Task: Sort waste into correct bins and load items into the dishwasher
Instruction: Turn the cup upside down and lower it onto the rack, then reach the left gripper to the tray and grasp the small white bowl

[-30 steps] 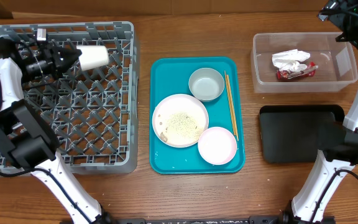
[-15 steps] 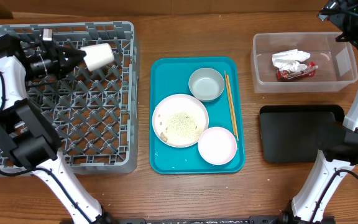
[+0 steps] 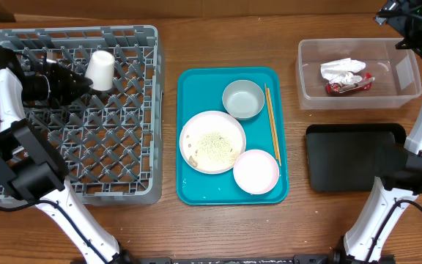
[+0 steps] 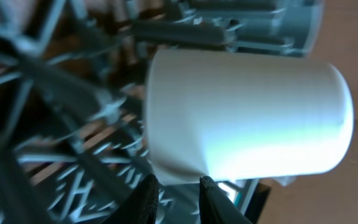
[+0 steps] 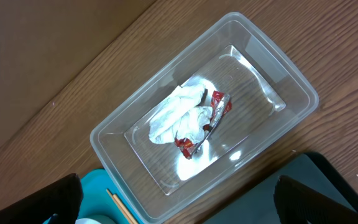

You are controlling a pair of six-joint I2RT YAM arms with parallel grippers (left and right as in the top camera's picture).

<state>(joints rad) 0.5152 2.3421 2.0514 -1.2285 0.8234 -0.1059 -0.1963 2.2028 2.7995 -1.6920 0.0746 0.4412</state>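
Upper left: white cup (image 3: 100, 70) standing among the pegs of the grey rack (image 3: 123, 169), left gripper (image 4: 174, 190) at its rim. Fingertips (image 4: 146, 196) nearly together; impossible to tell whether pinching the rim. Confirm a steady seat between pegs before releasing, then back straight out. Centre: plate (image 3: 212, 141), grey bowl (image 3: 242, 99), pink bowl (image 3: 256, 171), chopsticks (image 3: 271, 121) on teal tray (image 3: 196, 191). Upper right: napkin (image 5: 176, 115) and wrapper (image 5: 218, 102) inside clear tub (image 5: 107, 138), right gripper (image 5: 178, 193) over it, jaws wide apart.

The desk (image 3: 167, 227) carries one dish rack (image 3: 72, 33), one cup (image 3: 100, 70), one teal tray (image 3: 196, 194), one plate (image 3: 229, 123), a grey-white bowl (image 3: 243, 99) and a pink bowl (image 3: 256, 171), two chopsticks (image 3: 272, 125), one clear tub (image 3: 403, 70), one black tray (image 3: 354, 158), one napkin (image 3: 341, 69), one wrapper (image 3: 350, 85).
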